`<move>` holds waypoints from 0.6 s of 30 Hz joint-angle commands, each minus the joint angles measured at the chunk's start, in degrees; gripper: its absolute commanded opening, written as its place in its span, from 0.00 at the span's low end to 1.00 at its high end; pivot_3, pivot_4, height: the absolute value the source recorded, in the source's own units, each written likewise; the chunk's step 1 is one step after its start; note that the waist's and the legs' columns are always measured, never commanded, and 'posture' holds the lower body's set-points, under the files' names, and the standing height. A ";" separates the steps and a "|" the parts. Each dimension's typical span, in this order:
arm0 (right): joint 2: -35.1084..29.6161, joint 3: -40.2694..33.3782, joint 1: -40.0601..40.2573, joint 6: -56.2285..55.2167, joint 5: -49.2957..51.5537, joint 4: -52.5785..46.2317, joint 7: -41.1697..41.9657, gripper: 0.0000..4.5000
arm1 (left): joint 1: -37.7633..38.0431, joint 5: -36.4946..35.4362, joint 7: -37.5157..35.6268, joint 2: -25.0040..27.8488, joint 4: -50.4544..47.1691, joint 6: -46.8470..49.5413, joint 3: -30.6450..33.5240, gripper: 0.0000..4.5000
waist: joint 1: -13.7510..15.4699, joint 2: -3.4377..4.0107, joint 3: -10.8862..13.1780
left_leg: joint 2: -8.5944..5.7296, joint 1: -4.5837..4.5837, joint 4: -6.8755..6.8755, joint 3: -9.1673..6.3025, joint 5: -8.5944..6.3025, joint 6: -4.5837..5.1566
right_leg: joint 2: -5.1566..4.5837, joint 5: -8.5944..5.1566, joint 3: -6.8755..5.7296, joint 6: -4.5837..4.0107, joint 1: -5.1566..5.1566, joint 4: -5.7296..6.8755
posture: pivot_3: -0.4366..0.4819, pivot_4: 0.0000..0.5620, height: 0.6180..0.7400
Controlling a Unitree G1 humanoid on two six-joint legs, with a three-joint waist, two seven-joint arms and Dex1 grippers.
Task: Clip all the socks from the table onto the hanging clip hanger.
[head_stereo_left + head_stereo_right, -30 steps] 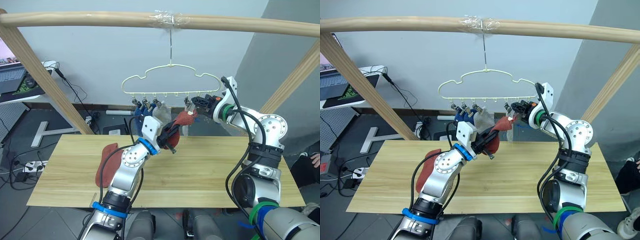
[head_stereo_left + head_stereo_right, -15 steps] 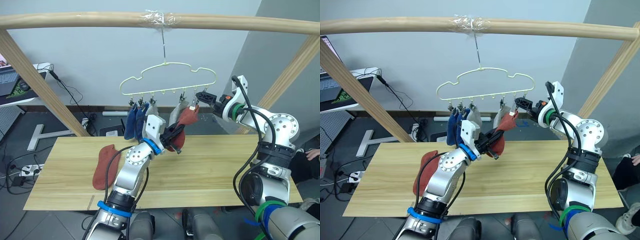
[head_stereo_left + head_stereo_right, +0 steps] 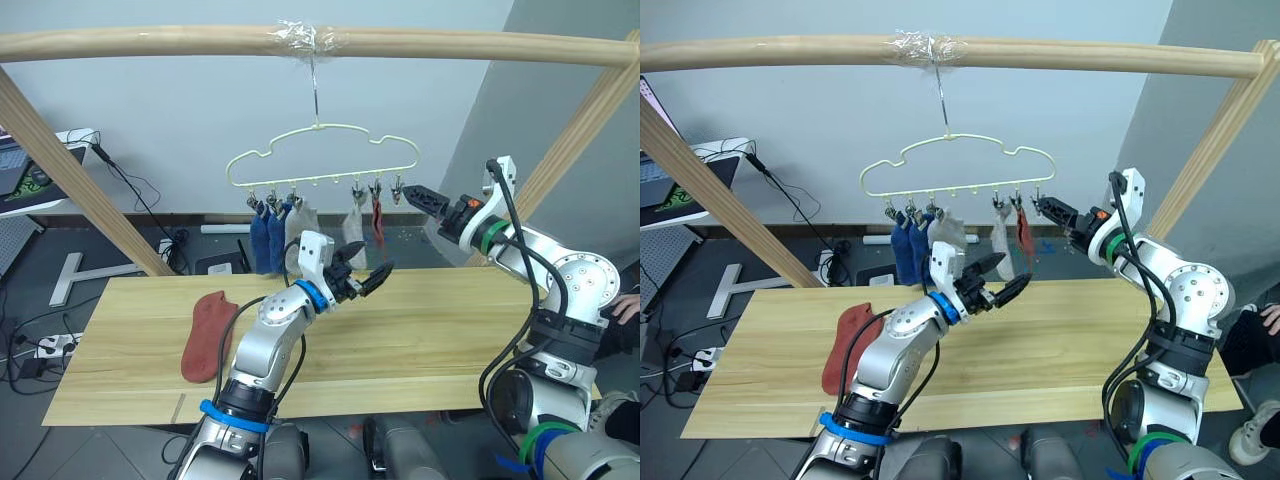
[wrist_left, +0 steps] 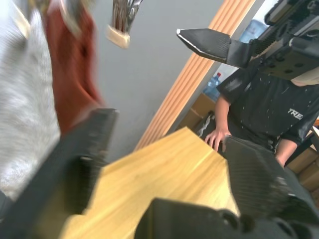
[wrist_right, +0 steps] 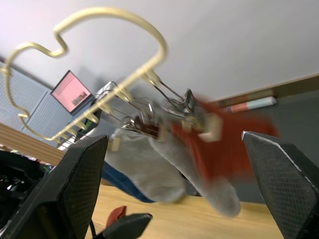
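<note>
The pale wire clip hanger (image 3: 320, 150) hangs by its hook from the wooden pole. Two blue socks (image 3: 265, 235), two grey socks (image 3: 353, 222) and one rust-red sock (image 3: 378, 213) hang from its clips. The other rust-red sock (image 3: 205, 320) lies flat at the left of the table (image 3: 440, 330). My left gripper (image 3: 368, 264) is open and empty, just below the clipped red sock (image 4: 72, 79). At the hanger's right end, beside its end clip (image 3: 398, 190), my right gripper (image 3: 412, 192) is open and holds nothing. The right wrist view looks at the clips and the red sock (image 5: 224, 134).
Slanted wooden poles (image 3: 70, 170) frame the table on both sides under the top pole (image 3: 450, 45). A person in a black shirt (image 4: 269, 104) is beyond the table's right end. A desk with a laptop (image 3: 25, 175) stands at the far left.
My left gripper opened and let go of the red sock, which now hangs from a clip. My right gripper opened and drew back to the right. The camera shifted too.
</note>
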 commanded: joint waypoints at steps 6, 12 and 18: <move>-7.82 16.51 6.49 -21.11 -17.12 -6.98 6.39 1.00 | 0.43 -1.98 -0.61 4.38 -6.02 2.47 3.91 0.99 | -0.35 0.00 0.01 | -0.01 -0.01 -0.02 0.00 0.00 0.00 | 0.03 0.00 -0.01 0.01 -0.02 -0.06 | 0.40 0.30 1.00; -7.12 21.47 9.88 -32.10 -24.69 -6.17 7.85 0.69 | 3.45 -4.90 -3.36 12.19 -12.42 5.99 7.90 1.00 | -0.69 0.07 0.06 | 0.09 0.04 -0.05 0.04 0.00 -0.02 | 0.19 0.00 0.05 0.00 -0.07 -0.02 | 0.44 0.30 1.00; -4.60 26.65 12.65 -39.89 -32.35 -8.10 5.78 0.54 | 3.96 -10.06 -5.72 19.48 -20.76 10.53 13.28 1.00 | -0.19 0.06 0.09 | 0.16 0.00 -0.03 0.01 0.00 -0.03 | 0.17 0.00 0.05 0.00 -0.09 -0.04 | 0.48 0.30 1.00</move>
